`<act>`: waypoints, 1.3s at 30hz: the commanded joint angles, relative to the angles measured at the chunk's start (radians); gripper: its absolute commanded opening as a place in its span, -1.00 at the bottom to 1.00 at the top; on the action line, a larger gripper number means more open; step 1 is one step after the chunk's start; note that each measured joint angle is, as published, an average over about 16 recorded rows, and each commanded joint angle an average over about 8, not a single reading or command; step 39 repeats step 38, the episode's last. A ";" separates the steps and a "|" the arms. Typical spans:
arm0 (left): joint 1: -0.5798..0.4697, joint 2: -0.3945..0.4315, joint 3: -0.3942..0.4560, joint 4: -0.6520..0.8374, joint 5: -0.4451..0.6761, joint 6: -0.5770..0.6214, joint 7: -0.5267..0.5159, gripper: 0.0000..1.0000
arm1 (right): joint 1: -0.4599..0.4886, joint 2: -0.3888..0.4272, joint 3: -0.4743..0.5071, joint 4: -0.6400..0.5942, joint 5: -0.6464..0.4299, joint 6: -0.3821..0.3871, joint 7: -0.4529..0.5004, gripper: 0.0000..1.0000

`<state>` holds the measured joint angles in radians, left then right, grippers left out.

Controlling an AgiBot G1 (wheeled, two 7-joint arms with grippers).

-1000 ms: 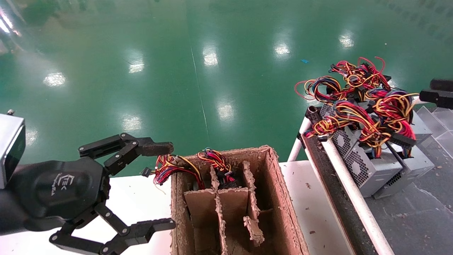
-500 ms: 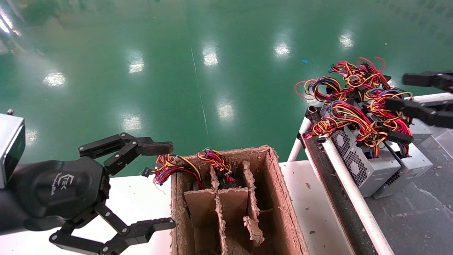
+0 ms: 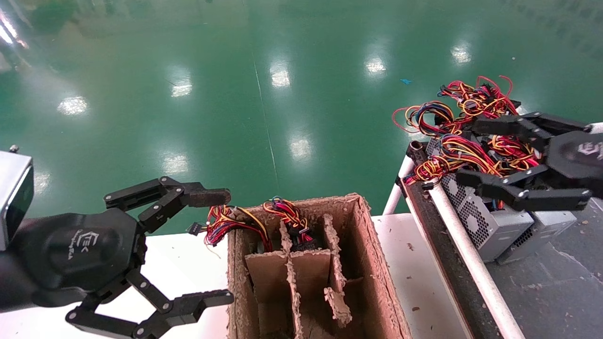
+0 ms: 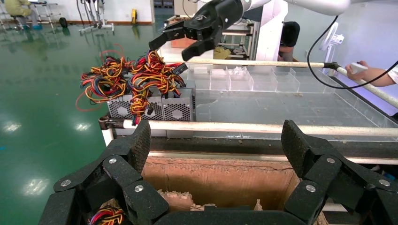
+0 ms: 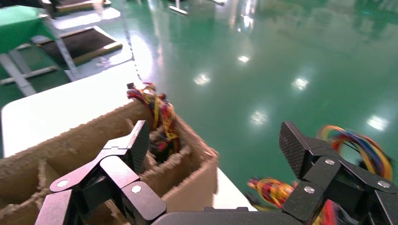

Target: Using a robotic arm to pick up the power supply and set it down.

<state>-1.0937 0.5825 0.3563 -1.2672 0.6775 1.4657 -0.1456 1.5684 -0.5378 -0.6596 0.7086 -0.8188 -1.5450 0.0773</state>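
Observation:
Several grey power supplies (image 3: pixel 490 226) with perforated vent sides lie on the rack at the right, under tangled red-yellow-black wire bundles (image 3: pixel 452 150). My right gripper (image 3: pixel 467 151), on the white robotic arm (image 4: pixel 324 4), hovers open just above those bundles with nothing between its fingers. The left wrist view shows it above the power supplies (image 4: pixel 155 105). My left gripper (image 3: pixel 227 246) stays open and empty at the lower left, beside the brown cardboard divider box (image 3: pixel 377 263). Another wire bundle (image 3: pixel 282 212) sticks out of the box's far compartments.
The cardboard box stands on a white table (image 3: pixel 188 263). A white rail (image 3: pixel 461 235) edges the rack between table and power supplies. Clear plastic trays (image 4: pixel 244 79) line the rack's far side. A person's hand (image 4: pixel 371 72) holds a device beyond it. Green floor lies behind.
My right gripper has come in from the right edge, moving left and down over the power supplies' wire bundles, opening. The left gripper has not moved.

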 commanded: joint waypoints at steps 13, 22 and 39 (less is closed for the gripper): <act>0.000 0.000 0.000 0.000 0.000 0.000 0.000 1.00 | -0.207 -0.031 0.160 0.242 0.037 0.021 0.046 1.00; 0.000 0.000 0.000 0.000 0.000 0.000 0.000 1.00 | -0.341 -0.051 0.262 0.397 0.061 0.034 0.076 1.00; 0.000 0.000 0.000 0.000 0.000 0.000 0.000 1.00 | -0.523 -0.077 0.401 0.609 0.094 0.051 0.115 1.00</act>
